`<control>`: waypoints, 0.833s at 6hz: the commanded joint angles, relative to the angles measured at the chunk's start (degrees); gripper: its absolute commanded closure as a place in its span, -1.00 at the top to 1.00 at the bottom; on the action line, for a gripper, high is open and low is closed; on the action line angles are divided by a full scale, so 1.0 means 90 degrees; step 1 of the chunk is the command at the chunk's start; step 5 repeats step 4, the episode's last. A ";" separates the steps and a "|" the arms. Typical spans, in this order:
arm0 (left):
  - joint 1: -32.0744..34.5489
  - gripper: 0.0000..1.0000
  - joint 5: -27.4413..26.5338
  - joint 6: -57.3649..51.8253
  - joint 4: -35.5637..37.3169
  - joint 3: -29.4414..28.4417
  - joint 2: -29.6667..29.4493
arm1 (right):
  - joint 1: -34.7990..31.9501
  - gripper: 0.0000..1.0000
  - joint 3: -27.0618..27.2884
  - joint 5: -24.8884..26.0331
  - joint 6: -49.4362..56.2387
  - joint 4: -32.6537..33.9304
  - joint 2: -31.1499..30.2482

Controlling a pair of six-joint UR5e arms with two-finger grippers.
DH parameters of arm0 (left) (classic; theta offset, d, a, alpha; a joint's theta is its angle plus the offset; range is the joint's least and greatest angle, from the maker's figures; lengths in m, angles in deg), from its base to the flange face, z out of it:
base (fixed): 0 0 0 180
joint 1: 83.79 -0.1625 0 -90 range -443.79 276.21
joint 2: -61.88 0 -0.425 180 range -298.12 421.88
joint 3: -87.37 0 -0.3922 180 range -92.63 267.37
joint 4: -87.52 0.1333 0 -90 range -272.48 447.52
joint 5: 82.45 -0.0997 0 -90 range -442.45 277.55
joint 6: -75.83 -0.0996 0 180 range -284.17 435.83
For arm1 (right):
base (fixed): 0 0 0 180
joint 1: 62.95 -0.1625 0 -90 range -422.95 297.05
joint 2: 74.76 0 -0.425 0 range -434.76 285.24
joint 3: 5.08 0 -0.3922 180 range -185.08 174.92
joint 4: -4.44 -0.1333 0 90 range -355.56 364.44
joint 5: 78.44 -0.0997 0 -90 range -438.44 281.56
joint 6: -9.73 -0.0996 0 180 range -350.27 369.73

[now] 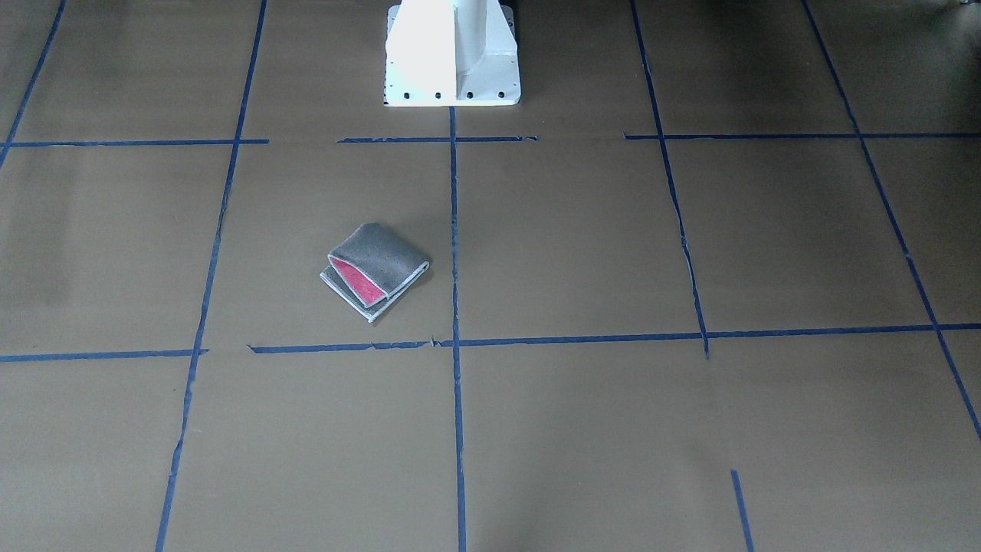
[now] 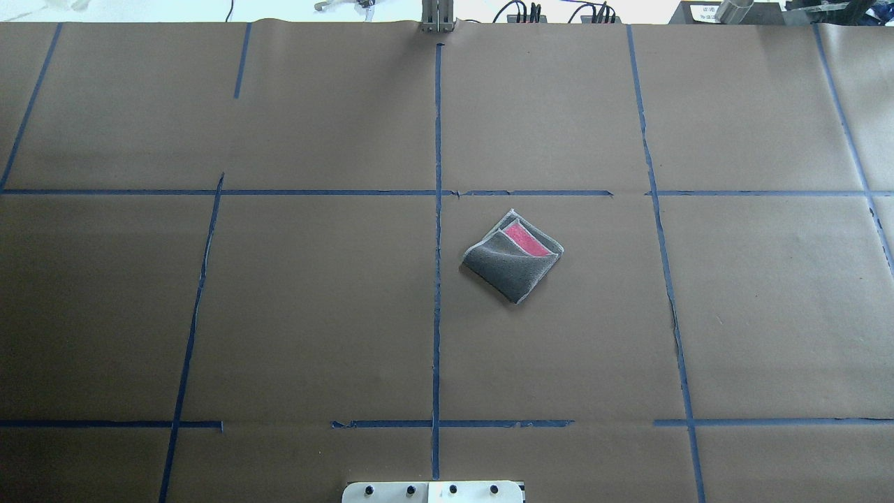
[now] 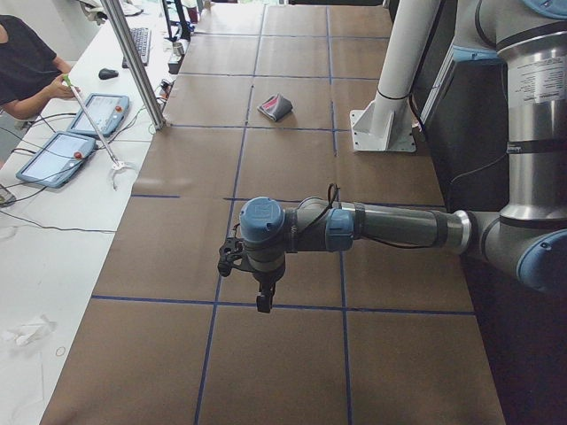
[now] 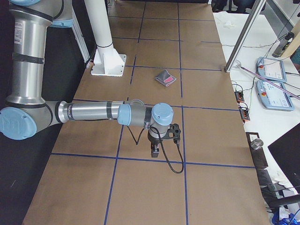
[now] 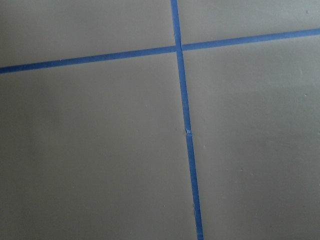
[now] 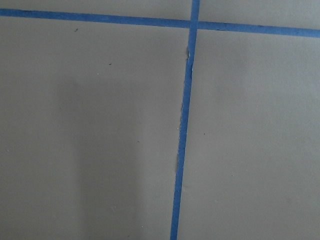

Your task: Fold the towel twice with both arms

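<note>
The towel (image 2: pixel 513 258) is lying folded into a small grey packet just right of the centre tape line (image 2: pixel 437 314), with a pink strip peeking out at its far edge. The left gripper (image 3: pixel 263 299) and right gripper (image 4: pixel 155 150) are hanging well away from it, carrying nothing. I cannot tell how wide either is open. The folding looks finished to me, so the careful thing is leaving the packet undisturbed, or pressing its gaping flap flat.

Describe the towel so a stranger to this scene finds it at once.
Start at the brown table and its central blue tape line. Just to the robot's right of it lies the towel. It is the only cloth: folded, grey outside, pink peeking within.
</note>
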 commanded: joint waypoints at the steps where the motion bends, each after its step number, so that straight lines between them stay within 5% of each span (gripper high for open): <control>1: -0.0003 1.00 -0.0002 0.0000 0.0016 0.0077 0.0105 | -0.0023 1.00 -0.0006 -0.0009 -0.0016 0.0000 0.0005; 5: -0.0012 1.00 -0.0041 0.0010 0.0016 0.0029 0.0106 | -0.0023 1.00 -0.0083 -0.0019 -0.0016 -0.0010 0.0131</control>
